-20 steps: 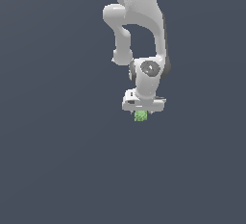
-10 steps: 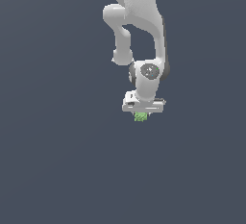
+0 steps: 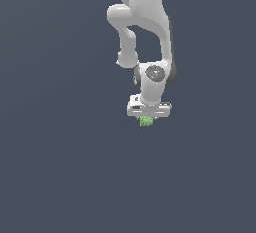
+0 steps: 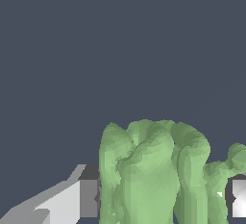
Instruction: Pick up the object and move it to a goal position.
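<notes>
Holding the green object (image 3: 146,121) tight between my gripper (image 3: 148,119) jaws, I've done the pick; I see no goal spot.

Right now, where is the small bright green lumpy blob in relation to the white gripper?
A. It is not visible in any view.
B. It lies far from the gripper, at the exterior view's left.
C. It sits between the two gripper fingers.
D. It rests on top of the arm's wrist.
C: in the wrist view the small bright green lumpy blob fills the space between the two fingers, and in the exterior view it sits directly under the white gripper.
</notes>
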You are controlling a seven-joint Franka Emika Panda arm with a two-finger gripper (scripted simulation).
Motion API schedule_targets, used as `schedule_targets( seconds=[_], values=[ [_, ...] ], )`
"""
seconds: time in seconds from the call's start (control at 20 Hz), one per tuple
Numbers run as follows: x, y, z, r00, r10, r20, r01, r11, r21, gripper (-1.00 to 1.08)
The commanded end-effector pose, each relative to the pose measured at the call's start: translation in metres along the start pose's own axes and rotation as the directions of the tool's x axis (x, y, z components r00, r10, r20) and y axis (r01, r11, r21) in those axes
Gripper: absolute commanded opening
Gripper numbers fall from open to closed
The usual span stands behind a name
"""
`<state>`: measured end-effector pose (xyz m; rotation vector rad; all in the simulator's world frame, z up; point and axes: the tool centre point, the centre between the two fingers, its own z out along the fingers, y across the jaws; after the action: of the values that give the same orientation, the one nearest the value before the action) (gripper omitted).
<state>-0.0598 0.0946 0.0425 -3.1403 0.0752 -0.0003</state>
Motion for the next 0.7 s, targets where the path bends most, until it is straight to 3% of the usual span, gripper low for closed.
schedule_targets(
  seconds=[0.0,0.3,0.65],
  values=[
    [0.001,0.006,-0.004,1.0,0.001,-0.001,-0.001,1.0,0.0,-1.0],
    [0.004,0.036,-0.028,1.0,0.001,-0.001,-0.001,1.0,0.0,-1.0],
    [0.011,0.098,-0.078,1.0,0.001,-0.001,-0.001,1.0,0.001,-1.0]
  ],
)
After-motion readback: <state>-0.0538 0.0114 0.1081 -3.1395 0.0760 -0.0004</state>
